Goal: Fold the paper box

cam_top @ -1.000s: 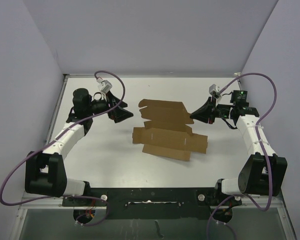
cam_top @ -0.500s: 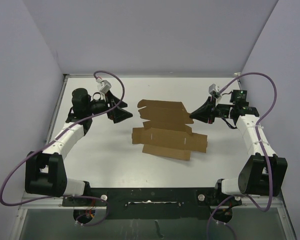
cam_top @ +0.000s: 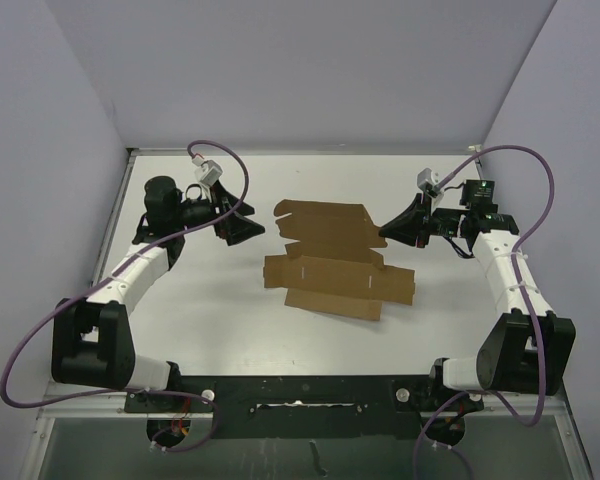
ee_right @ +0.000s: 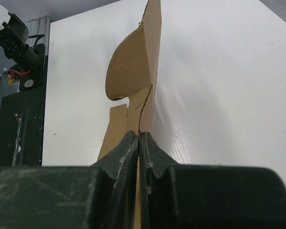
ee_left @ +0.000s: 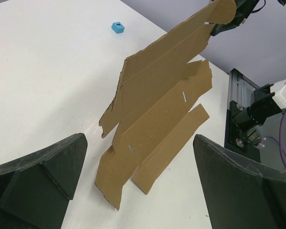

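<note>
1. Now we are pinching the paper box (cam_top: 330, 262) by its raised flap in our right claw (cam_top: 384, 233).
2. We are holding our left claw (cam_top: 244, 232) spread, near it but apart.
3. Its other panels are hanging above the surface (cam_top: 200, 295).

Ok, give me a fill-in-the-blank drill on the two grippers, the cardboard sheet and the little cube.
1. The right gripper is ____ (open or shut) on an edge of the paper box.
2. The left gripper stands ____ (open or shut), apart from the box.
3. The small cube on the table beyond the box is ____ in colour.

Missing words: shut; open; blue.
</note>
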